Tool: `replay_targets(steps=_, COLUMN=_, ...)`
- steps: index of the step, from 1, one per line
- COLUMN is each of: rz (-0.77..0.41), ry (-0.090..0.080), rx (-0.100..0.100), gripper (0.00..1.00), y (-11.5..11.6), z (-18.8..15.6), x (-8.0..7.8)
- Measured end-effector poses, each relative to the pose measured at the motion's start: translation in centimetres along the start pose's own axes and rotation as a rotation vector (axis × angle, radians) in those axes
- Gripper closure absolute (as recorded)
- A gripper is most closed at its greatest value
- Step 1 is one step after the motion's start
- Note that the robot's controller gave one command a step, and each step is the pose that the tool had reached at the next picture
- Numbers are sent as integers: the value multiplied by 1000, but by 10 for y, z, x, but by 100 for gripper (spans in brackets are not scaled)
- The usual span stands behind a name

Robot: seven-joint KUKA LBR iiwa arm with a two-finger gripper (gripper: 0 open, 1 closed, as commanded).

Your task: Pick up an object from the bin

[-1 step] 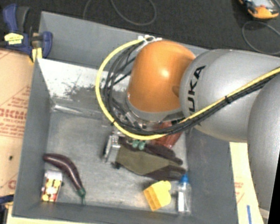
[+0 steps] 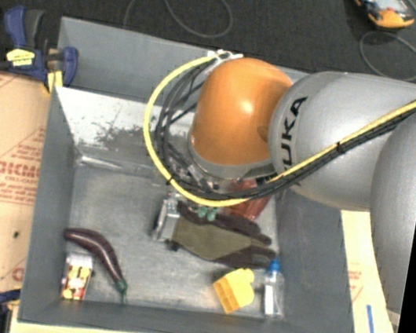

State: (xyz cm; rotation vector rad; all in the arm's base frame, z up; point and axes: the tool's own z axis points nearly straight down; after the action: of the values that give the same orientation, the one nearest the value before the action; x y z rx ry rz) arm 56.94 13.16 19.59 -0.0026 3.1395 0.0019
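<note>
big grey metal bin [image 2: 52, 198], claw [image 2: 165, 220] down near its middle, can't tell if it's wide or narrow. the flat olive-green fabric pouch [image 2: 214, 244] lies right against it, long axis pointing away toward the arm side, so i'd guess it's lined up on that end. a curved dark purple plastic aubergine [image 2: 97, 250] sits well off the other way.

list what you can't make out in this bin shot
- gripper: mostly under the orange cover, camera view; whether it holds anything cannot be told
- reddish thing: mostly hidden by the arm; its kind is unclear
- olive cloth: far edge runs under the arm; the dark bits on it are unclear
- small box, near left corner: print too small to read
</note>
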Motion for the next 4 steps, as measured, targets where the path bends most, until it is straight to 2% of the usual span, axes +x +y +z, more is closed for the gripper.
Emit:
replay_targets(steps=1, rz=-70, ry=-4, rx=-2, gripper=0, y=-19, z=13, x=5)
replay_targets(steps=2, rz=-114, ry=2, rx=1, gripper=0, y=-40, z=23, x=9)
replay_targets(steps=3, rz=-106, ry=4, rx=1, gripper=0, y=-37, z=-18, x=15)
replay_targets(steps=4, rz=-64, ry=-18, rx=-3, gripper=0, y=-53, z=-10, x=9)
